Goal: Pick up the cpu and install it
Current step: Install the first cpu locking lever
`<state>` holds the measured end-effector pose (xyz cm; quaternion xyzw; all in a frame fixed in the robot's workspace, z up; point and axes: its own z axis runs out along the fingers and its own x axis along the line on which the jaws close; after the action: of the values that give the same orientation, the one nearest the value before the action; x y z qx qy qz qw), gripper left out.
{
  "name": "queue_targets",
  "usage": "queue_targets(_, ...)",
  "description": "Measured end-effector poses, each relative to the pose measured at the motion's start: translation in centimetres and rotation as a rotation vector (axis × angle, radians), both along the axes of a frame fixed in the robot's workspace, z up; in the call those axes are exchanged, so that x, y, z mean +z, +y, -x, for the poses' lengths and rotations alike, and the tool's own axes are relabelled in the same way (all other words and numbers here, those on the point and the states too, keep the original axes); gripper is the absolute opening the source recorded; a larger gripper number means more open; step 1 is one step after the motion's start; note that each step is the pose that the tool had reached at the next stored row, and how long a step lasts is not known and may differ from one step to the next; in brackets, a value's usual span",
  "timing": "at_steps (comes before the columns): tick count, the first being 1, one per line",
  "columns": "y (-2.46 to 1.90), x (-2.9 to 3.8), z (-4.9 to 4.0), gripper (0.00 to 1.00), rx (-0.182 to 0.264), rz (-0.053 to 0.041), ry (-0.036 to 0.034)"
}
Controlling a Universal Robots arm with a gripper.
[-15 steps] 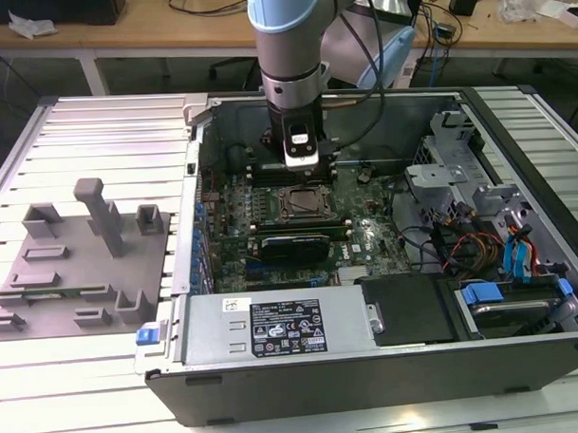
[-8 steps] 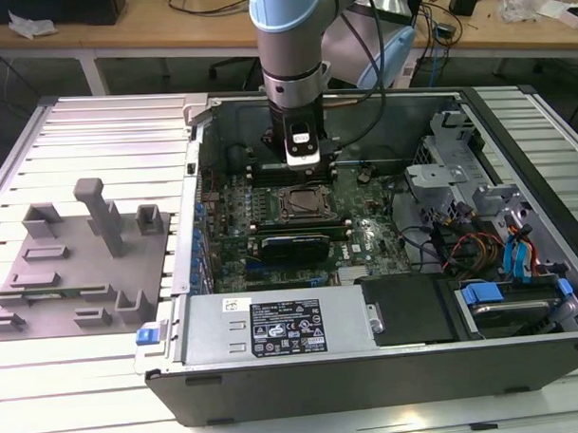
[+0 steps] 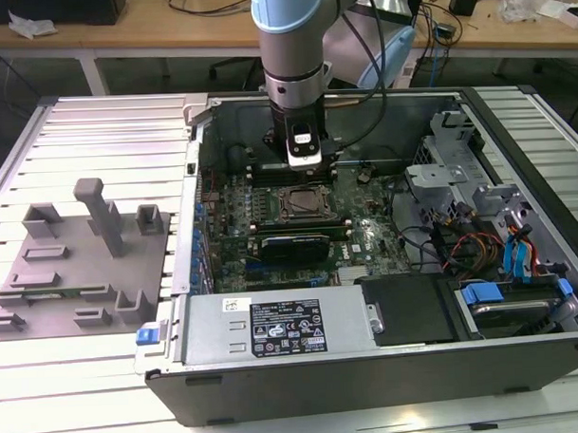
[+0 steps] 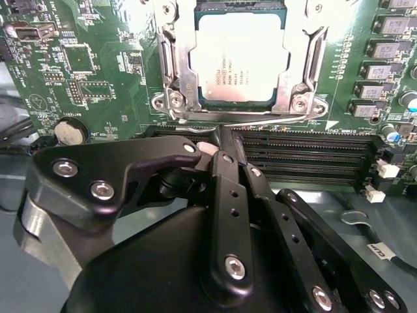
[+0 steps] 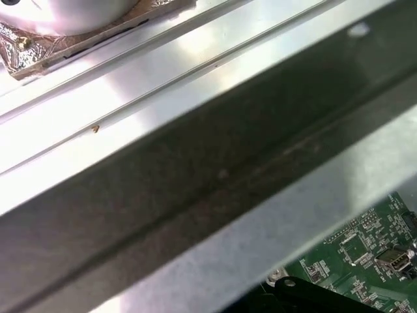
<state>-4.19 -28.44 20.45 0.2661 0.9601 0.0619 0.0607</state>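
The cpu, a square chip with a shiny silver top, lies flat inside the metal-framed socket on the green motherboard. In the second wrist view my gripper hangs just short of the socket, over the black memory slots. Its black fingers are drawn together with nothing between them. In the exterior view the gripper hovers inside the open computer case, just behind the socket.
The case holds a power supply, drive cages and cables on the exterior view's right. A grey fixture plate with plastic blocks lies to the exterior view's left. The first wrist view shows the case's metal wall.
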Motion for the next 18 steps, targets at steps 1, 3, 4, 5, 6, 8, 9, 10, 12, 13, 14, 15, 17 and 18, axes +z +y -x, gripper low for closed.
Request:
queue_targets(1,0.00,-0.02,-0.02,0.11,0.000,0.0000,0.0001)
queue_targets(3,0.00,-0.07,-0.10,0.11,0.000,-0.0001,-0.0001)
queue_targets(4,0.00,-0.08,-0.13,0.11,0.000,-0.0002,-0.0001)
queue_targets(5,0.00,-0.09,-0.16,0.11,0.000,-0.0001,-0.0001)
queue_targets(6,0.00,-0.09,-0.19,0.11,0.000,-0.0001,-0.0001)
queue_targets(8,0.00,-0.10,-0.35,0.11,0.000,-0.0001,-0.0001)
queue_targets(9,0.00,-0.10,-0.38,0.11,0.000,-0.0001,-0.0001)
queue_targets(10,0.00,-0.10,-0.38,0.11,0.000,-0.0002,-0.0001)
queue_targets(12,0.00,-0.10,-0.40,0.11,0.000,-0.0001,-0.0001)
queue_targets(13,0.00,-0.10,-0.41,0.11,0.000,-0.0001,-0.0001)
queue_targets(14,0.00,-0.10,-0.41,0.11,0.000,-0.0001,-0.0001)
queue_targets(15,-0.01,-0.10,-0.41,0.11,0.000,-0.0001,-0.0001)
queue_targets(17,-0.01,-0.10,-0.48,0.11,0.000,-0.0001,-0.0001)
queue_targets(18,-0.01,-0.10,-0.54,0.11,0.000,-0.0002,-0.0001)
